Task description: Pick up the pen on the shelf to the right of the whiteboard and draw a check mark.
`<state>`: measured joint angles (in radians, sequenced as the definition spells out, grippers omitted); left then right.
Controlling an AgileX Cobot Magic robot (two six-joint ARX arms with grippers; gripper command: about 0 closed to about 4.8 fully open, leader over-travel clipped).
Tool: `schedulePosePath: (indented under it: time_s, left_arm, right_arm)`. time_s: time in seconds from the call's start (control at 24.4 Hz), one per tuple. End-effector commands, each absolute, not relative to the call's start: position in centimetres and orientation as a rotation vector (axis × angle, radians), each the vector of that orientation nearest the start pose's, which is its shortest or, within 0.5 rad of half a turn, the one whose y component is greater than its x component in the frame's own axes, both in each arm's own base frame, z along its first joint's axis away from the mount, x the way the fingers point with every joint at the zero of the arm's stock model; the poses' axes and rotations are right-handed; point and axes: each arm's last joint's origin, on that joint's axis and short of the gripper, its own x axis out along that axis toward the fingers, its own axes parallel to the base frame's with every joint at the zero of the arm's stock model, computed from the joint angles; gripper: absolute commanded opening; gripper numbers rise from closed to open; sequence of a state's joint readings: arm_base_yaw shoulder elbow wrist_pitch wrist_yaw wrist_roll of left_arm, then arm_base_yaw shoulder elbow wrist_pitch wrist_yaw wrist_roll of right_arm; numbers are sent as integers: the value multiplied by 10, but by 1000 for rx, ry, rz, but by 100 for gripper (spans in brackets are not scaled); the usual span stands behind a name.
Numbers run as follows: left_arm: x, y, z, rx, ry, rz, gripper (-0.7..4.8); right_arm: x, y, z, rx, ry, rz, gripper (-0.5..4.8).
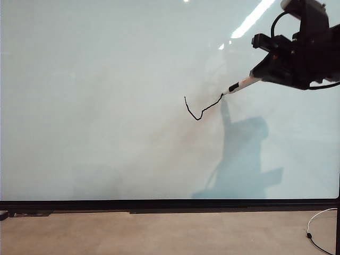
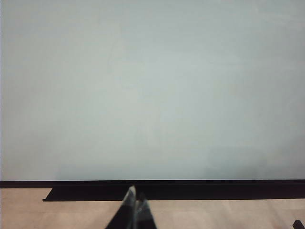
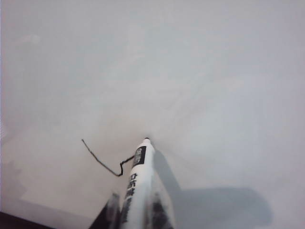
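Note:
The whiteboard (image 1: pixel 106 106) fills the exterior view, with its black frame along the lower edge. My right gripper (image 1: pixel 260 77) reaches in from the upper right, shut on the pen (image 1: pixel 241 84). The pen's dark tip touches the board at the upper right end of the check mark (image 1: pixel 202 109), a thin black wobbly line. In the right wrist view the pen (image 3: pixel 138 181) sits between the fingers (image 3: pixel 112 207), its tip at the end of the check mark (image 3: pixel 107 164). My left gripper (image 2: pixel 135 194) is shut, low in front of the whiteboard (image 2: pixel 152 95), holding nothing.
A brown surface (image 1: pixel 159 234) runs below the board's black frame (image 1: pixel 170 205). A white cable (image 1: pixel 316 226) loops at the lower right, beside a black post (image 1: pixel 337 223). The arm's shadow (image 1: pixel 244 154) falls on the board under the pen.

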<state>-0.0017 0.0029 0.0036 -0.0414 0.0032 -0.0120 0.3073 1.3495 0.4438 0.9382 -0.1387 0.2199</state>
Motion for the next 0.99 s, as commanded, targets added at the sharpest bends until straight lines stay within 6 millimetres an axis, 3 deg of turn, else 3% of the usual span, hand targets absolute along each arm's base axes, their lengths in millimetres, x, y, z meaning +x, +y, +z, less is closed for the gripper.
schedulePosePath:
  time_s: [0.04, 0.99]
  left_arm:
    - [97, 0, 163, -8, 25, -5, -4]
    - [97, 0, 163, -8, 26, -5, -4]
  right_arm:
    - [243, 80, 215, 211, -30, 428, -5]
    - [235, 70, 231, 167, -85, 368, -5]
